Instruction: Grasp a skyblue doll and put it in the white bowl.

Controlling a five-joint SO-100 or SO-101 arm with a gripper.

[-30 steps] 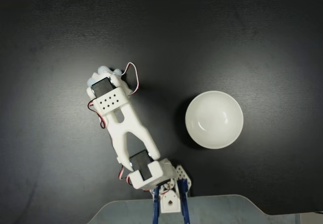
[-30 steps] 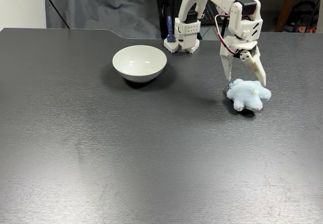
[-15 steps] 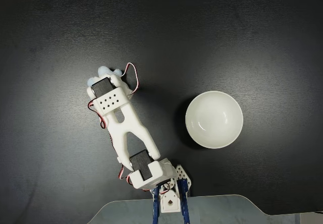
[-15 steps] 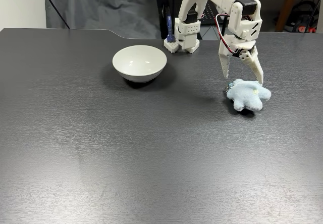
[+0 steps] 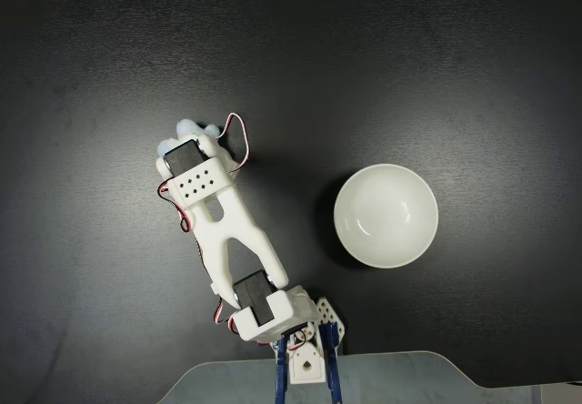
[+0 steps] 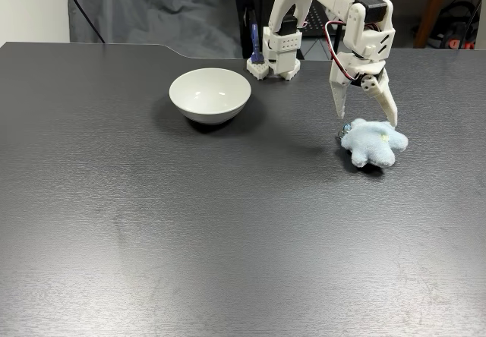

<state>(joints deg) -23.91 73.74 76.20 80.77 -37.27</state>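
In a fixed view from above, the worktop [image 5: 109,58] is dark and matt, the white bowl [image 5: 386,216] stands to the right of the arm, and only a small pale part of the skyblue doll [image 5: 189,129] is seen past the arm's end, so I cannot tell there how the fingers stand. In a fixed view from the front, the dark grained worktop [image 6: 190,238] has a grey cloth [image 6: 144,11] behind its far edge, and the white bowl [image 6: 209,95] stands left of the arm's base. There the fingers [image 6: 365,117] are spread wide and point down just above the skyblue doll [image 6: 373,142], which lies on the worktop under them, and they hold nothing.
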